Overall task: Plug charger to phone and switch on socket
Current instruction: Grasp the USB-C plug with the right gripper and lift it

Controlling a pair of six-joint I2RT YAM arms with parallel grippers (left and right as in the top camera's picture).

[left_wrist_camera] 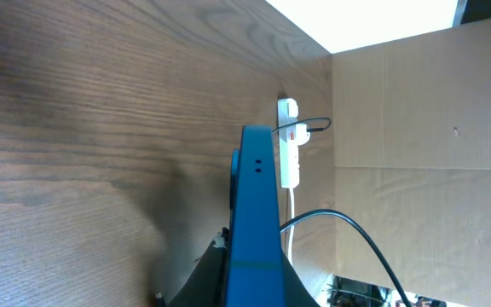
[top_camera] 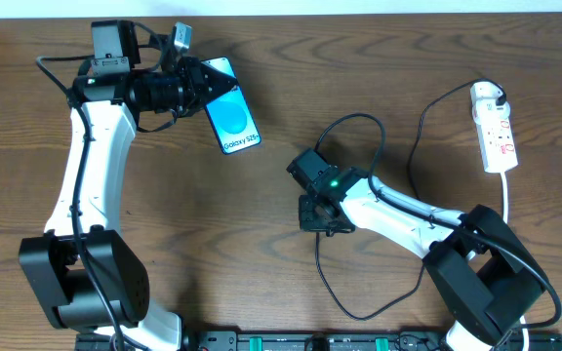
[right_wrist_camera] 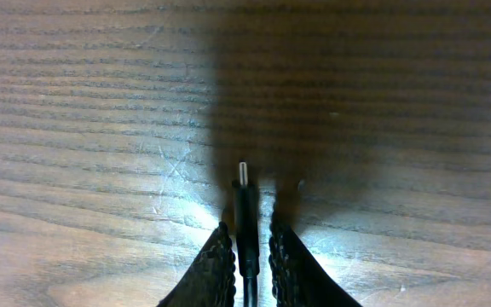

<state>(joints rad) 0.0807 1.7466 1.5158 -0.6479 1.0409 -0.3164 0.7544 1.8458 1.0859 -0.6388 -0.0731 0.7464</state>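
Observation:
The phone [top_camera: 232, 119], blue screen with "Galaxy S25+" text, is held at its upper end by my left gripper [top_camera: 199, 88], shut on it. In the left wrist view the phone [left_wrist_camera: 257, 200] shows edge-on between the fingers [left_wrist_camera: 254, 286]. My right gripper [top_camera: 322, 216] sits at the table's middle, closing on the charger's black cable just behind the connector tip [right_wrist_camera: 243, 173], which points forward over the wood between the fingers [right_wrist_camera: 248, 243]. The charger cable [top_camera: 416, 146] loops to its white plug head [top_camera: 486, 95] in the socket [top_camera: 498, 132] at the far right.
The socket's thick white cord [top_camera: 508, 190] runs down the right side. Cable slack [top_camera: 359, 314] loops near the front edge by the right arm's base. The socket [left_wrist_camera: 290, 145] and a cardboard wall [left_wrist_camera: 424, 128] show in the left wrist view.

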